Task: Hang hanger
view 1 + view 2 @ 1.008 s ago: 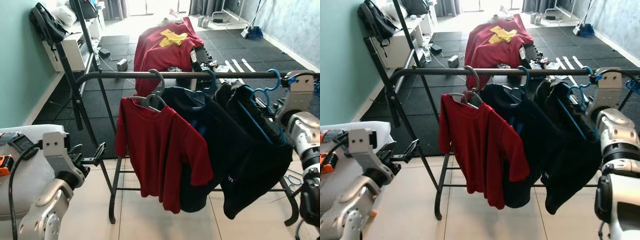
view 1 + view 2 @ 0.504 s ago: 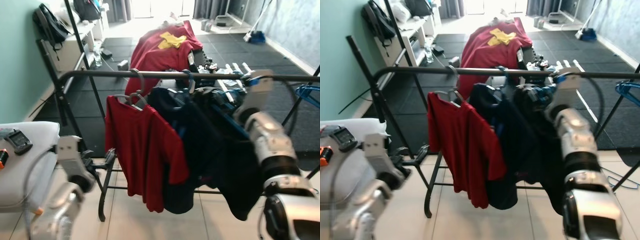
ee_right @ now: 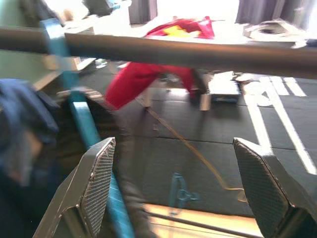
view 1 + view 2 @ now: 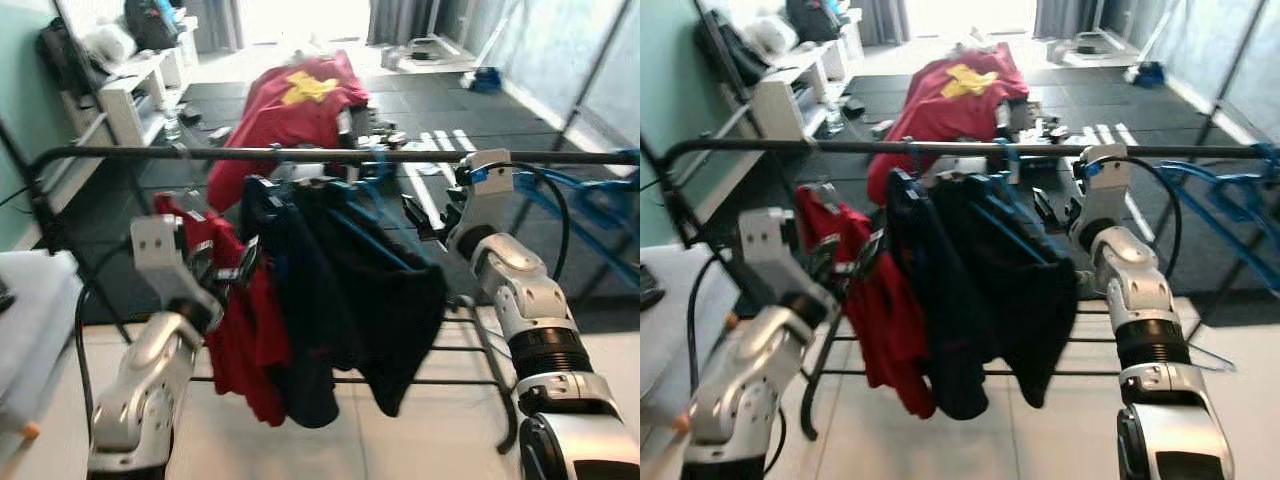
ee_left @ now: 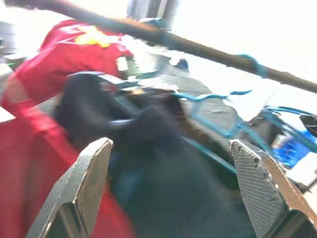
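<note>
Left gripper (image 4: 232, 268): nearest item, raised in front of the red shirt (image 4: 245, 330); fingers spread wide, holding nothing.

Right gripper (image 4: 425, 215): just below the rail (image 4: 300, 154), beside the dark garments (image 4: 350, 290); fingers parted, empty.

Blue hanger (image 3: 74, 104): task item, hooked over the rail and carrying a dark garment, so the hanging looks done. Judged light and stiff, plastic, likely slick; the loaded cloth is soft and swings. Best hold appears to be the neck just under the hook, clear of fabric.

Red shirt: leftmost on the rail, on a grey hanger.

Spare blue hangers (image 4: 590, 195): at the rail's far right end.

Red cloth with a yellow patch (image 4: 290, 110): draped on something well behind the rack.

View notes: the right wrist view gives the hook's seat on the rail; the head views give the whole row of garments. The left wrist view is blurred.
</note>
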Robot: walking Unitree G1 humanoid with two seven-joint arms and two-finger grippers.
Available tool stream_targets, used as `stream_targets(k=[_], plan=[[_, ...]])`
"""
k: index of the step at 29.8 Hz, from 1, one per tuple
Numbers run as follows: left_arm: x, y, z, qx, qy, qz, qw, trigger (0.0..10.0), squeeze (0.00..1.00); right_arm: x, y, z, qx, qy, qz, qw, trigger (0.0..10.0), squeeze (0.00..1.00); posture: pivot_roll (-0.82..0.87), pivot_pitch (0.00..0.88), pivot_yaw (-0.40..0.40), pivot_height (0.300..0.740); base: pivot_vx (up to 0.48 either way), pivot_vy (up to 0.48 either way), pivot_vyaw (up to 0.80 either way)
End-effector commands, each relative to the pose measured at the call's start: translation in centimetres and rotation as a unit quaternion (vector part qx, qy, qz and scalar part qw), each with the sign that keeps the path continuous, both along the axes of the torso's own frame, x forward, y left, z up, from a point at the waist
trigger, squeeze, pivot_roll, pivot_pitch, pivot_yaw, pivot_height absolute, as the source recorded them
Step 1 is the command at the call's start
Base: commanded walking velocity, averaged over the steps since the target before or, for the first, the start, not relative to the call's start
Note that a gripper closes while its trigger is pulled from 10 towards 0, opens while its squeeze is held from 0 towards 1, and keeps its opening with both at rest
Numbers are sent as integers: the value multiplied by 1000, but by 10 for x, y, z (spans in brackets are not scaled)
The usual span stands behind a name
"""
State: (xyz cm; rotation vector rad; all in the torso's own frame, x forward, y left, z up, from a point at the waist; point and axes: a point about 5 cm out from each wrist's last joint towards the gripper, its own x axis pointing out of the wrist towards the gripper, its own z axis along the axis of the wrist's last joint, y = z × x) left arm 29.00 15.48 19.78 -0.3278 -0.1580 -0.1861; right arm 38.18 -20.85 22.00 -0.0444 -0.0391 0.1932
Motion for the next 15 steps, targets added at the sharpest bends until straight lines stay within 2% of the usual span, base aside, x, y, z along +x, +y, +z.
stream_targets(k=[1, 3, 5, 7, 9, 12, 14, 15], plan=[[2, 2, -3, 6, 15, 17, 1000, 10000, 0, -1, 5, -1, -5, 2, 6, 1000, 10000, 0, -106, 42, -4, 740, 0, 0, 0], [9, -4, 2, 27, 21, 28, 999, 10000, 0, -2, 6, -1, -5, 4, 5, 1000, 10000, 0, -105, 39, -2, 740, 0, 0, 0], [15, -9, 0, 67, 32, 46, 996, 10000, 0, -3, 7, -1, -4, 4, 4, 1000, 10000, 0, -106, 39, 1, 740, 0, 0, 0], [15, -9, 0, 67, 32, 46, 996, 10000, 0, -3, 7, -1, -4, 4, 4, 1000, 10000, 0, -106, 39, 1, 740, 0, 0, 0], [25, -7, -13, 151, 67, 100, 981, 10000, 0, -4, 8, 0, -2, 2, 4, 1000, 10000, 0, -114, 40, 12, 740, 0, 0, 0], [28, -6, -16, 174, 77, 119, 975, 10000, 0, -5, 9, 0, -2, 2, 4, 1000, 10000, 0, -114, 40, 12, 740, 0, 0, 0], [34, 0, -17, 201, 85, 166, 962, 10000, 0, -6, 8, 1, 1, 1, 1, 1000, 10000, 0, -120, 41, 19, 740, 0, 0, 0], [34, 0, -17, 201, 85, 166, 962, 10000, 0, -6, 8, 1, 1, 1, 1, 1000, 10000, 0, -120, 41, 19, 740, 0, 0, 0]])
